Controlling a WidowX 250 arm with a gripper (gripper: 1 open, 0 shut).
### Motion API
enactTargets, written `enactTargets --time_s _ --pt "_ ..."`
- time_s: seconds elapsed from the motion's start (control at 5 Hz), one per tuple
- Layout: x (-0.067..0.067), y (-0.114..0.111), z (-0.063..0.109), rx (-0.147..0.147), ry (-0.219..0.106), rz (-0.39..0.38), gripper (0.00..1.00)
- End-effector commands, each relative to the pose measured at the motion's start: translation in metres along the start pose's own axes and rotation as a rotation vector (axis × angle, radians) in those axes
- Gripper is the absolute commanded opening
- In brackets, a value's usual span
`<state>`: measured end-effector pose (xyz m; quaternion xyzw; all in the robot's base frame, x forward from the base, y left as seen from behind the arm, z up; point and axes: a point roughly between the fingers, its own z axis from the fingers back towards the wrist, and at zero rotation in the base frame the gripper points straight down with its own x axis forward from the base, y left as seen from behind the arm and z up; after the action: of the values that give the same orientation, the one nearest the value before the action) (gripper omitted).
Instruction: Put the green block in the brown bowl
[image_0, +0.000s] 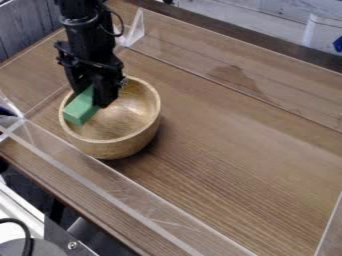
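Observation:
The brown bowl (118, 128), round light wood with a thick rim, sits at the left of the wooden table. My black gripper (88, 92) points straight down over the bowl's left side and is shut on the green block (79, 108). The block hangs tilted from the fingers, its lower end down inside the bowl close to the left rim. Whether the block touches the bowl's wall I cannot tell. The block's upper end is hidden between the fingers.
A clear plastic wall (147, 215) runs along the table's front and left edges. The wooden tabletop (241, 130) stretches to the right of the bowl. Dark cables (16, 225) lie at the lower left outside the wall.

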<state>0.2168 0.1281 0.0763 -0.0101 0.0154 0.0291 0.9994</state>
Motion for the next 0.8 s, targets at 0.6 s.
enactTargets --time_s 0.6 --pt "0.009 -0.008 0.000 0.015 -0.008 -0.024 0.00"
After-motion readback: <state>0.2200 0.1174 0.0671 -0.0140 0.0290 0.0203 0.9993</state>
